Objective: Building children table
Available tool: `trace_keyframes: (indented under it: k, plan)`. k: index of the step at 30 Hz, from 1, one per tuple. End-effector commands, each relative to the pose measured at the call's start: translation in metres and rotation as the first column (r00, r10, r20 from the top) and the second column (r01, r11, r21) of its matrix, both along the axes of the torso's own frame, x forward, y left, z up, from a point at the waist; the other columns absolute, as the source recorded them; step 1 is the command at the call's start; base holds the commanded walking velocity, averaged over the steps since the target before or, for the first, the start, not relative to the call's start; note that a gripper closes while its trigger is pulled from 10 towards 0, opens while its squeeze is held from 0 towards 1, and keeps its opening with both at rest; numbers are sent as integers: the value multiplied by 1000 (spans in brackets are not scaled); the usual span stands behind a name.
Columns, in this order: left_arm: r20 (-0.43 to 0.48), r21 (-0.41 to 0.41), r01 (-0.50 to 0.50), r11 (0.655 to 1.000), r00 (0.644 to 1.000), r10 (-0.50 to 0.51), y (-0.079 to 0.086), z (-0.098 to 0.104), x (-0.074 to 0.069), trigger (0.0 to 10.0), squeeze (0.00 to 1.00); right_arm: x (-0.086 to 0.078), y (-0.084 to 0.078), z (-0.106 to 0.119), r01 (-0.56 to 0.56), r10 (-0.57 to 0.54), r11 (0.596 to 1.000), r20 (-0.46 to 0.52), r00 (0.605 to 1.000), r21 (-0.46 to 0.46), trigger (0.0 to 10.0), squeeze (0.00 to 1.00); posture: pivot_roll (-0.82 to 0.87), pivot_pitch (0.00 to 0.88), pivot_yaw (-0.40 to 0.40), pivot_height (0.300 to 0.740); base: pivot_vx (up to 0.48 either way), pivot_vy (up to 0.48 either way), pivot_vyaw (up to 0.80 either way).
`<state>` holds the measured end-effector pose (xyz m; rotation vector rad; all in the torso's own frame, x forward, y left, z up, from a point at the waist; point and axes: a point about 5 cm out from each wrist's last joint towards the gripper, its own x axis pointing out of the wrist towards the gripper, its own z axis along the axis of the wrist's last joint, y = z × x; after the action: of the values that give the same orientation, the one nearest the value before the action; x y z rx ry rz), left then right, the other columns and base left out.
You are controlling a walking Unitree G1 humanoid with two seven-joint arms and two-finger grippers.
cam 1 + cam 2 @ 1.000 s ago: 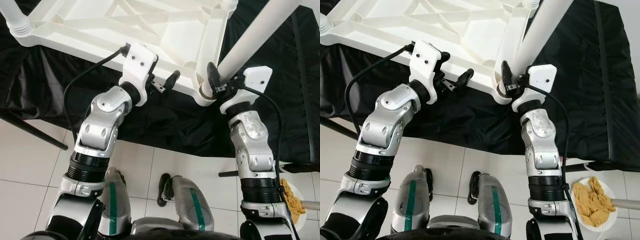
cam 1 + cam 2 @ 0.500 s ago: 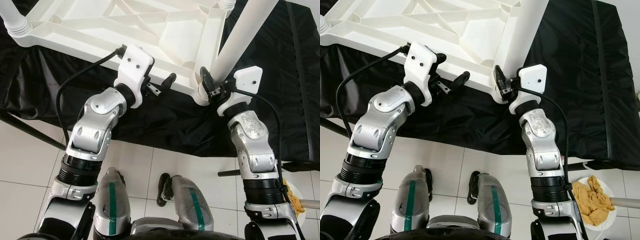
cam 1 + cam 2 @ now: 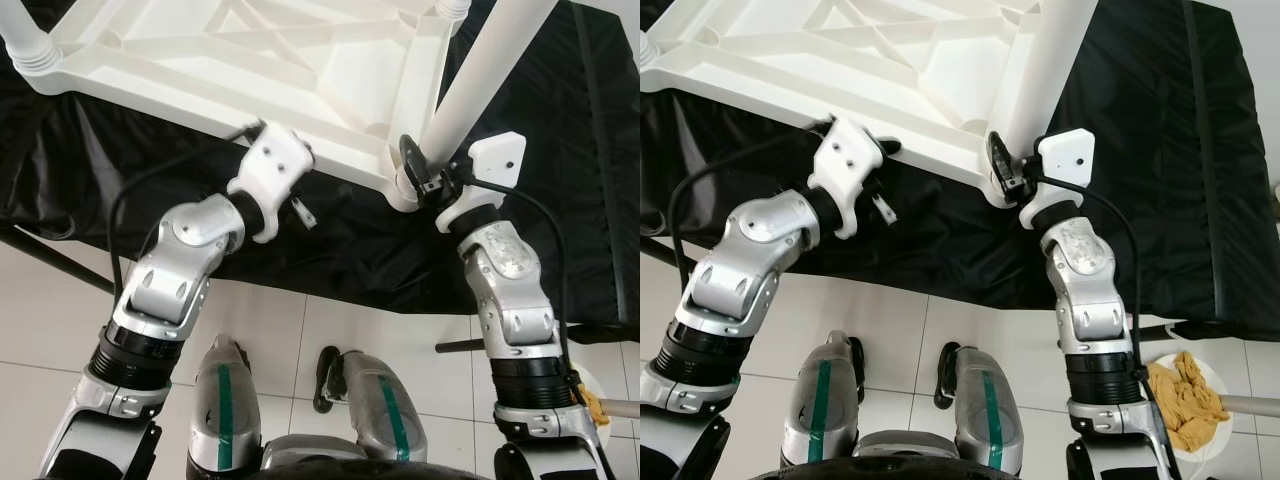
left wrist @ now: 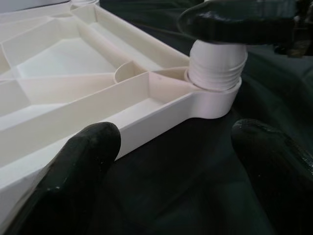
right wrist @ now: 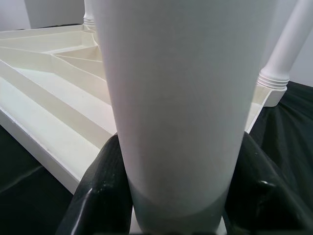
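The right gripper is clamped around the base of a white table leg, which stands in the near right corner socket of the upturned white tabletop lying on a black cloth. The left gripper, fingers spread wide, hovers at the tabletop's near edge, holding nothing. With the tabletop unbraced, twisting the leg may spin or slide it, or cross-thread the joint.

Home room, white tiled floor, black-draped table
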<state>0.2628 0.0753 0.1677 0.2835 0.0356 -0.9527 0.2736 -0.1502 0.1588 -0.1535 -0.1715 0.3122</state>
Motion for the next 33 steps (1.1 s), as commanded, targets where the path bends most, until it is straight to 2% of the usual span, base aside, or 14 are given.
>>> trace_keyframes:
  k: [1, 5, 7, 11, 24, 33]
  plan:
    - [7, 11, 49, 999, 999, -49, -4, 0, -6, 10000, 0, -2, -8, -19, 21, -22, 1000, -99, 995, -8, 10000, 0, 112, 105, -101, 740, 0, 0, 0]
    - [7, 13, 56, 998, 998, -56, -5, 0, -7, 10000, 0, -1, -11, -20, 32, -29, 999, -114, 993, 21, 10000, 0, 110, 104, -100, 740, 0, 0, 0]
    - [9, 16, 60, 998, 998, -60, -5, 0, -9, 10000, 0, 1, -19, -23, 82, -68, 993, -152, 986, 87, 10000, 0, 110, 100, -98, 740, 0, 0, 0]
    - [8, 15, 59, 998, 998, -59, -5, 0, -10, 10000, 0, 3, -27, -25, 135, -104, 978, -191, 976, 160, 10000, 0, 109, 99, -98, 740, 0, 0, 0]
    - [16, 17, 67, 998, 998, -68, -4, 2, -10, 10000, 0, 4, -34, -32, 188, -129, 954, -249, 960, 233, 10000, 0, 109, 96, -97, 740, 0, 0, 0]
    - [23, 22, 57, 998, 998, -58, -3, 2, -10, 10000, 0, 5, -37, -34, 218, -118, 917, -294, 949, 335, 10000, 0, 110, 96, -101, 740, 0, 0, 0]
